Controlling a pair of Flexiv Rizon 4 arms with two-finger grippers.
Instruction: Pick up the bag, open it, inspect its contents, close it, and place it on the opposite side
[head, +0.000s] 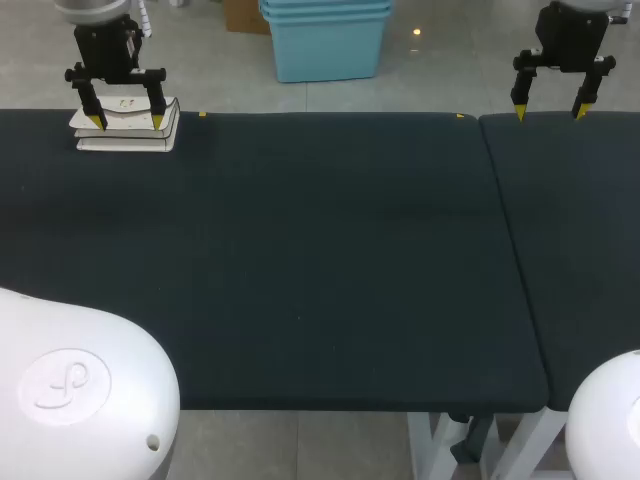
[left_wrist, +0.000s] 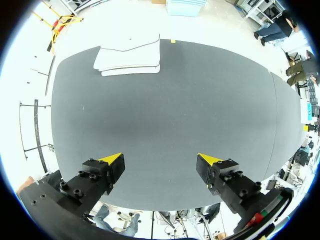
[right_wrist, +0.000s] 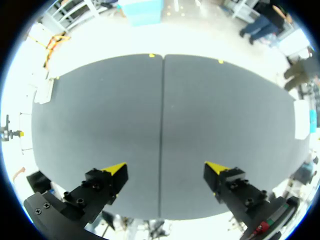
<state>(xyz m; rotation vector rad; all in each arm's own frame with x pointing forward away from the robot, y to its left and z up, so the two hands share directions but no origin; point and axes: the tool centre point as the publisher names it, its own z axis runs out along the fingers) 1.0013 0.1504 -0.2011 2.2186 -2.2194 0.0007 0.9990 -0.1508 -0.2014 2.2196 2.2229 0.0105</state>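
A flat white bag (head: 128, 138) lies closed at the far left corner of the black table (head: 300, 250). In the head view my left gripper (head: 125, 120) overlaps it, open, with nothing between its yellow tips. The left wrist view shows the bag (left_wrist: 129, 57) well ahead of the left gripper (left_wrist: 160, 162) and apart from it. My right gripper (head: 550, 108) hangs open and holds nothing over the far right of the table. In the right wrist view the right gripper (right_wrist: 165, 170) is above the bare tabletop, and the bag (right_wrist: 44, 90) is a small white shape at the table's distant edge.
The tabletop is made of two black sections that meet at a seam (head: 505, 230), which runs under the right gripper as the seam (right_wrist: 162, 125). Small yellow marks (head: 203, 114) sit on the far edge.
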